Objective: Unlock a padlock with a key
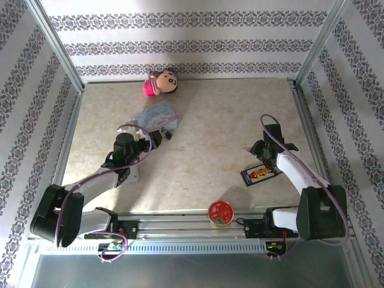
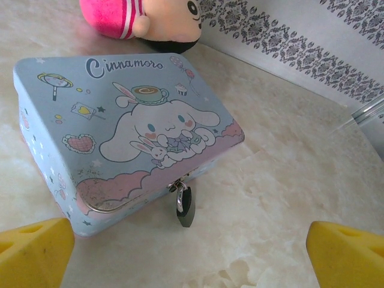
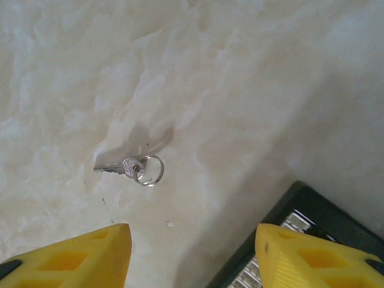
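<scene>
Padlock [image 2: 184,207] hangs from the clasp at the front of the blue box [image 2: 120,126], just ahead of your left gripper [image 2: 191,258] and centred between its wide-open jaws, touching neither; you cannot make out its keyhole; the key [image 3: 127,167] lies flat on the table [image 3: 252,72] ahead of your right gripper [image 3: 192,255], whose jaws are about half open; the frame's edge cuts off a black card [image 3: 312,234].

A doll [image 1: 161,83] and blue box [image 1: 155,114] are set at eleven o'clock on the table [image 1: 210,120]. A key [image 3: 129,168] and card [image 1: 258,174] are laid at four, a tin [image 1: 220,212] at six.
</scene>
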Motion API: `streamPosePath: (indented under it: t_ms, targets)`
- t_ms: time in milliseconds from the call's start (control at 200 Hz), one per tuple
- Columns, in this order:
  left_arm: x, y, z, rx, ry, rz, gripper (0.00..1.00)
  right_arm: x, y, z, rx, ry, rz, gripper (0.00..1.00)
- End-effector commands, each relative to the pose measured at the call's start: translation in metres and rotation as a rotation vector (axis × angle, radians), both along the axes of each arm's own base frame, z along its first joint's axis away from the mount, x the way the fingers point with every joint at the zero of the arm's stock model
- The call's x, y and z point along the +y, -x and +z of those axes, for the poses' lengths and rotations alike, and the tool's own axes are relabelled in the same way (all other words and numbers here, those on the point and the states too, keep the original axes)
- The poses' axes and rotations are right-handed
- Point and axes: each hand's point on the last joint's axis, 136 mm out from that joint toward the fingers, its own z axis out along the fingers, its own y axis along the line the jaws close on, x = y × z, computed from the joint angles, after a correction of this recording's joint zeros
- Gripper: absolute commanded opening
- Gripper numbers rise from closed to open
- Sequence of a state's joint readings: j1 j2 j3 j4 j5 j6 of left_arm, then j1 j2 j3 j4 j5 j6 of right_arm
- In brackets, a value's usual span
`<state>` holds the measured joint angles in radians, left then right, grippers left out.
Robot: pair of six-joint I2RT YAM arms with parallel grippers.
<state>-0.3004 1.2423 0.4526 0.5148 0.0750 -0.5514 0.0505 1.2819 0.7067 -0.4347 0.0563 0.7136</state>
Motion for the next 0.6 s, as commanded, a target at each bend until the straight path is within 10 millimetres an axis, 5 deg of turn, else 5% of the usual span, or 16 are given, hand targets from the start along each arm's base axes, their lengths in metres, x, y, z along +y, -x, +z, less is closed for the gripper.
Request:
streamPosePath:
  t_ms: [0, 595]
  targets:
    - [-0.008, -0.006, 0.021, -0.067, 0.041, -0.017, 0.99, 0.013, -0.017, -0.003, -0.023, -0.069, -0.007, 0.56]
    - [-0.009, -0.005, 0.017, -0.055, 0.043, -0.019, 0.99, 0.028, -0.054, -0.038, 0.0, -0.14, 0.001, 0.44]
